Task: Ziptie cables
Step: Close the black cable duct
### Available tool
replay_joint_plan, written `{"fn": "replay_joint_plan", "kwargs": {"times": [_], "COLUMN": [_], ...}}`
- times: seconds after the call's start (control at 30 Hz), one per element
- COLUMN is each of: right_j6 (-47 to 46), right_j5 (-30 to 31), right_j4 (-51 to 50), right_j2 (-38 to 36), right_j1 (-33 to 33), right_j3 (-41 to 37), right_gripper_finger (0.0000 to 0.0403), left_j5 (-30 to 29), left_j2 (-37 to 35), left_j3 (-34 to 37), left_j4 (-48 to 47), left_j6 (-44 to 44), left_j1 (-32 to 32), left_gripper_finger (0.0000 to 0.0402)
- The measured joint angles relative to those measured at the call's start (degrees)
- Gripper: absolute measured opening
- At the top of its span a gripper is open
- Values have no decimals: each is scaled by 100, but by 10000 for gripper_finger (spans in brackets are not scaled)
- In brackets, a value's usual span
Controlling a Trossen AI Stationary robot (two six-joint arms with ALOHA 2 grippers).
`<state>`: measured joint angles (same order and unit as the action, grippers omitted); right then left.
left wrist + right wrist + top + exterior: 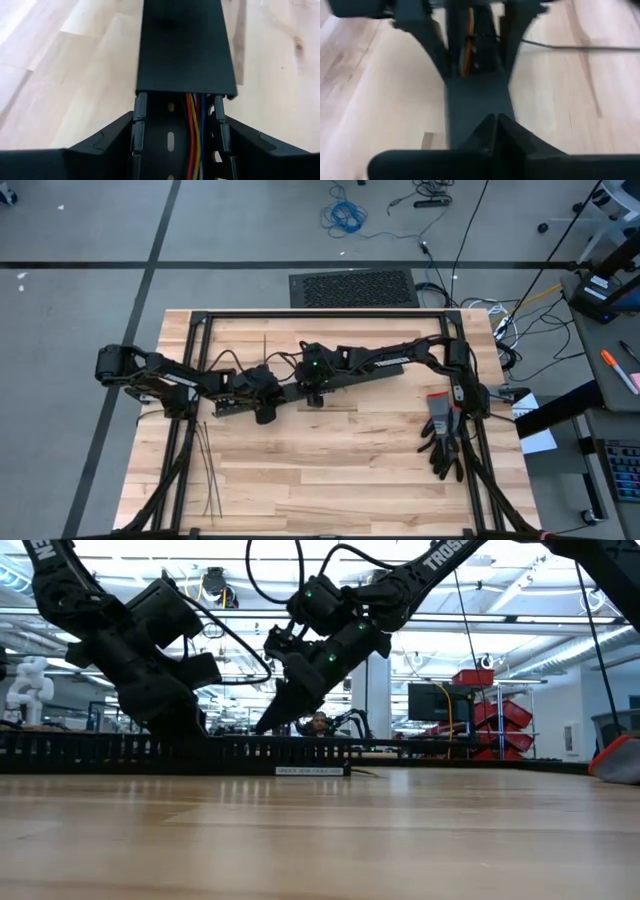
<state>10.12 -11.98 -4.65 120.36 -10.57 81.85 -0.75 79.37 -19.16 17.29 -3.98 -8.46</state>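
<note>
1. Left gripper (177, 145) fingers spread astride black duct (330, 375); right gripper (496, 120) fingers pressed together over its cover.
2. Cables (194, 135) inside duct, half covered.
3. Could pinch wires if cover shifts; one ziptie at the cables, the others lying untouched, well apart.

The left gripper (262, 408) has its two fingers on either side of the black duct (185, 45), so the duct walls block it sideways. The right gripper (316, 394) sits close beside it on the duct. In front of both, the wooden table (330, 470) lies bare, with thin zipties (208, 470) and black gloves (443, 435) off to the sides.
</note>
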Motion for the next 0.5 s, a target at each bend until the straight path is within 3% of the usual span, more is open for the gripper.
{"fn": "replay_joint_plan", "kwargs": {"times": [0.33,0.5], "right_j6": [510,1120], "right_j5": [124,1368], "right_j4": [339,-336], "right_j2": [-464,-1147], "right_j1": [28,189], "right_j3": [-5,-3], "right_gripper_finger": [0,0], "left_j5": [-106,-133], "left_j2": [0,0], "left_j3": [4,4], "left_j4": [19,25], "left_j6": [47,47], "left_j1": [-3,-3], "left_gripper_finger": [247,247]}}
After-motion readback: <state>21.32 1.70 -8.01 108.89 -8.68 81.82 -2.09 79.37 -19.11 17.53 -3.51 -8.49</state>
